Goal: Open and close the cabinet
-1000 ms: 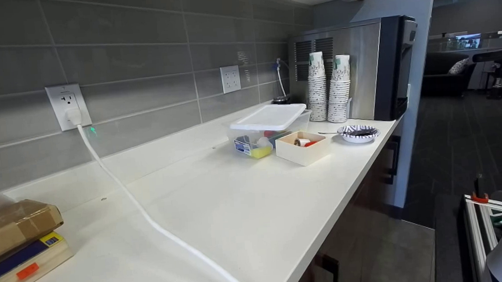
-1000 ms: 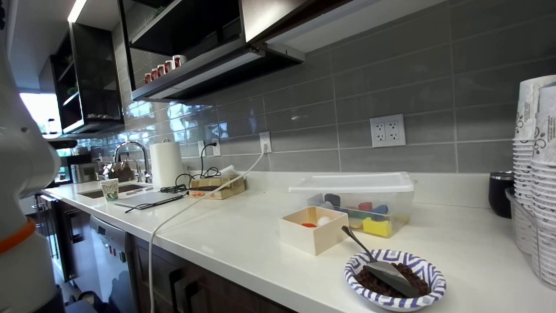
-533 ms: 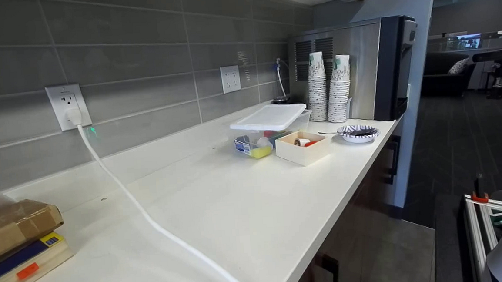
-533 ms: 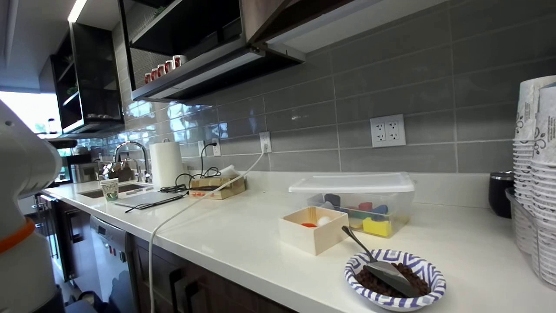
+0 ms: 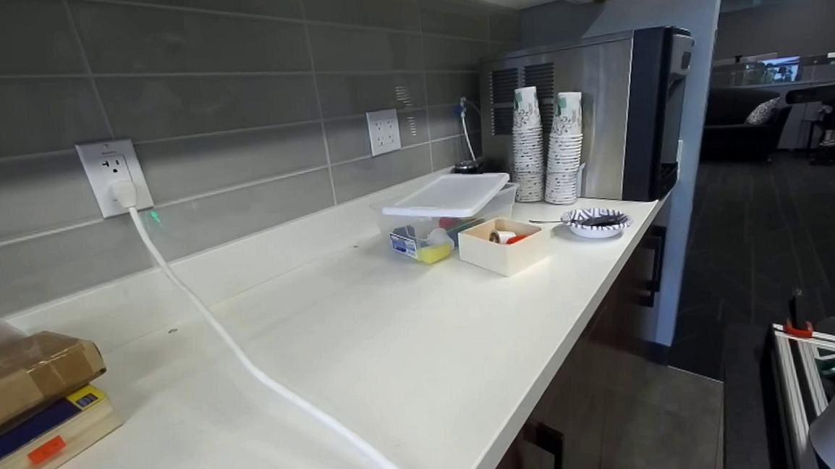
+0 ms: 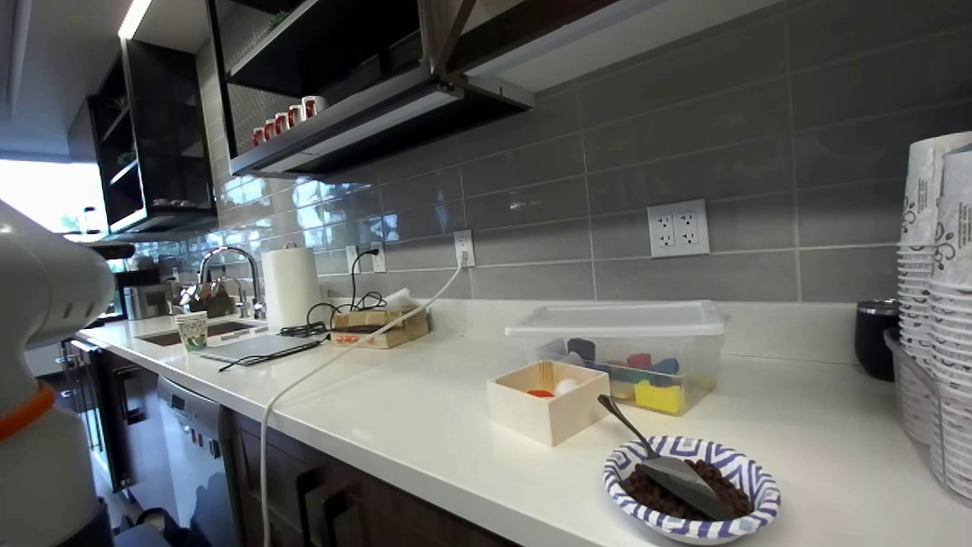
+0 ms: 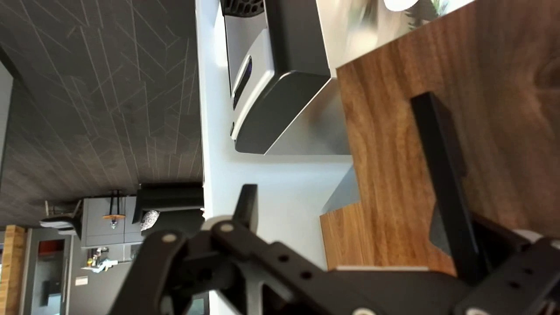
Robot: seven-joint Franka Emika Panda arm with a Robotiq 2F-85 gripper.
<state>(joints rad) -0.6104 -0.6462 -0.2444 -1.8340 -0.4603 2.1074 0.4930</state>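
The brown upper cabinet door (image 6: 440, 26) stands partly open at the top edge of an exterior view, angled out from the cabinet front (image 6: 531, 30). In the wrist view the wooden door (image 7: 385, 131) fills the right side, with its long black bar handle (image 7: 439, 162) standing off it. My gripper (image 7: 343, 210) is open, its fingers wide apart. The left finger is in free space beside the door. The grey right fingertip shows at the handle, partly hidden behind it; contact is unclear. The gripper is out of view in both exterior views.
The white robot arm (image 6: 45, 289) stands at the counter's front. On the counter (image 5: 367, 361) are a lidded plastic bin (image 6: 645, 357), a wooden box (image 6: 547, 410), a bowl with a scoop (image 6: 691, 524) and cup stacks (image 5: 563, 153). A white power cable (image 5: 252, 368) crosses it. A steel machine (image 5: 598, 107) stands at the end.
The upper cabinet door has swung further out from the cabinet front, widening the gap. The arm has shifted, its upper part now lower in an exterior view. Counter objects have not moved.
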